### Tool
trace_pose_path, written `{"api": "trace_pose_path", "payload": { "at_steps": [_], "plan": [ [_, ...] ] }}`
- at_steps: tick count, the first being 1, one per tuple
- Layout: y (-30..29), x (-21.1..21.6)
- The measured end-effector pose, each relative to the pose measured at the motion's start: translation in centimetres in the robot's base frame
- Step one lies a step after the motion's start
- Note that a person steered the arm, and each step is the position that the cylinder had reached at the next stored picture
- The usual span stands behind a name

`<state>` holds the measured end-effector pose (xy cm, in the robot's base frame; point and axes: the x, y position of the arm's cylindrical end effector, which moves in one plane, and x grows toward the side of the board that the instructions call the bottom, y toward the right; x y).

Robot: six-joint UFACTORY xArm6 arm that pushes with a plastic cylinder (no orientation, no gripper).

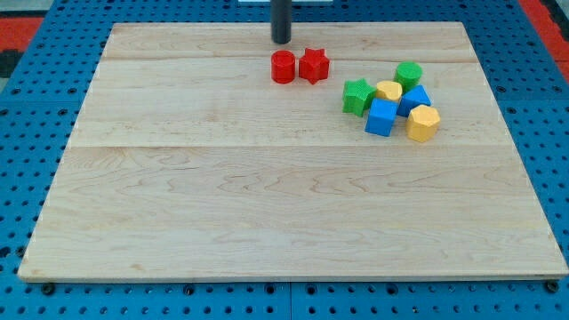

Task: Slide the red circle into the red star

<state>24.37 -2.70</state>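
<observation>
The rod hangs upright, my tip (281, 40) bare, holding nothing, just above the red circle (283, 68), which sits just left of the red star (314, 66) on the wooden board (267, 196) over blue pegboard (27, 80).

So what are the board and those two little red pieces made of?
The board looks like pale wood with a smooth matte finish: grain lines and plank seams run across it. The red circle and red star look like moulded plastic, judging by their even, saturated colour, though painted wood can't be ruled out.
</observation>
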Motion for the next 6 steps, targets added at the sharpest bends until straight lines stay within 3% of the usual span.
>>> {"api": "trace_pose_path", "payload": {
  "at_steps": [1, 2, 3, 6],
  "plan": [
    [-4.3, 1.3],
    [-2.3, 6.1],
    [2.9, 6.0],
    [5.7, 0.5]
  ]
}}
